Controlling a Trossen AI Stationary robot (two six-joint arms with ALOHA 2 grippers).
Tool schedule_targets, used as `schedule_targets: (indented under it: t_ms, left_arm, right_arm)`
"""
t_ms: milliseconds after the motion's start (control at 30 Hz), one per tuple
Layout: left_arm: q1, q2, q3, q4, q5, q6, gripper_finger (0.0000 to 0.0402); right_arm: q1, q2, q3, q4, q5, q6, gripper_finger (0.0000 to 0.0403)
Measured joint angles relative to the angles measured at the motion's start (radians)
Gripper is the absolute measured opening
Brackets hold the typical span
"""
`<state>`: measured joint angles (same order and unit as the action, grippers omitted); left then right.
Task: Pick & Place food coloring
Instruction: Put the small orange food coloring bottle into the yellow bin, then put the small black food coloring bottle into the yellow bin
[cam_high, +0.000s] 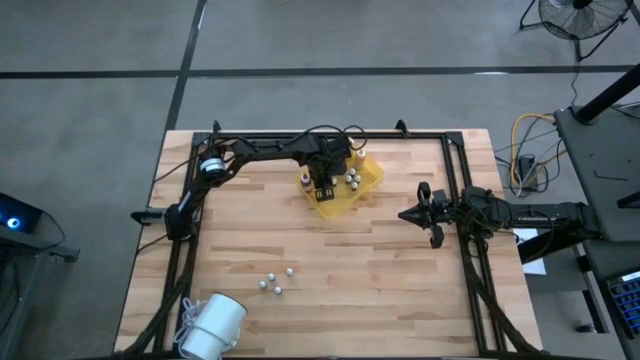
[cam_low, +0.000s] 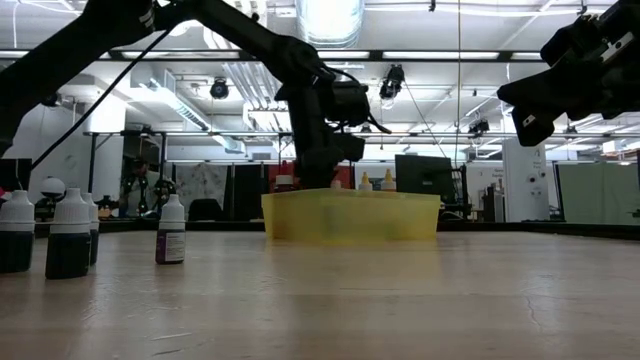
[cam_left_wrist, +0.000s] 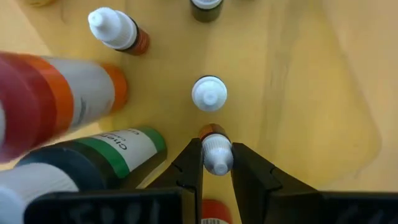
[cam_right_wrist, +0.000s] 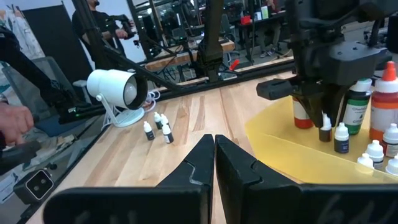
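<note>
A yellow tray (cam_high: 368, 178) stands far of the table's middle. In it stand several small white-capped dropper bottles (cam_left_wrist: 209, 93) and larger red (cam_left_wrist: 56, 102) and green (cam_left_wrist: 118, 149) bottles. My left gripper (cam_high: 322, 190) reaches down into the tray and is shut on one small dropper bottle (cam_left_wrist: 216, 155) with an orange-brown body; it also shows in the right wrist view (cam_right_wrist: 325, 132). Several more small dropper bottles (cam_high: 276, 280) stand upright on the table nearer the front. My right gripper (cam_right_wrist: 214, 149) is shut and empty, above the table right of the tray. My left gripper pinches the small dropper bottle by its white cap (cam_left_wrist: 216, 160) between its two fingers (cam_left_wrist: 189, 163). The fingers come from above, pointing down. The bottle is upright below the fingers (cam_right_wrist: 325, 134), inside the tray; whether its base rests on the tray floor I cannot tell.
A white lamp (cam_high: 215, 325) lies at the table's near left corner. Black frame rails (cam_high: 455, 180) run along the table's sides. Bare wood lies between the tray and the loose bottles. A person's hand (cam_right_wrist: 12, 121) shows beyond the table.
</note>
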<state>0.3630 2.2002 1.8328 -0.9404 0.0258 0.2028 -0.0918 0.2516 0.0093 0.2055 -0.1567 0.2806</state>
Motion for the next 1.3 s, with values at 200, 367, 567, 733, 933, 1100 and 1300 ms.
schedule_targets:
  t_ms: [200, 367, 567, 733, 933, 1100, 1300]
  left_arm:
    - [0.000, 0.000, 0.003, 0.007, 0.008, 0.000, 0.0039]
    - [0.000, 0.000, 0.003, 0.007, 0.008, -0.001, 0.0039]
    - [0.000, 0.000, 0.003, 0.006, 0.008, -0.007, 0.0040]
    - [0.000, 0.000, 0.003, 0.007, 0.010, -0.019, 0.0057]
    - [-0.001, 0.000, 0.003, 0.006, 0.017, -0.021, 0.0105]
    - [0.000, 0.001, 0.024, -0.022, 0.016, -0.021, 0.0123]
    - [0.001, 0.001, 0.072, -0.066, 0.015, -0.019, 0.0123]
  right_arm:
    - [0.000, 0.000, 0.000, 0.000, 0.000, 0.000, 0.0009]
    - [0.000, 0.000, 0.000, 0.000, 0.000, 0.000, 0.0009]
    - [0.000, 0.000, 0.000, 0.000, 0.000, 0.000, 0.0009]
    - [0.000, 0.000, 0.000, 0.000, 0.000, 0.000, 0.0009]
    - [0.000, 0.000, 0.000, 0.000, 0.000, 0.000, 0.0009]
    - [0.000, 0.000, 0.000, 0.000, 0.000, 0.000, 0.0009]
    - [0.000, 0.000, 0.000, 0.000, 0.000, 0.000, 0.0009]
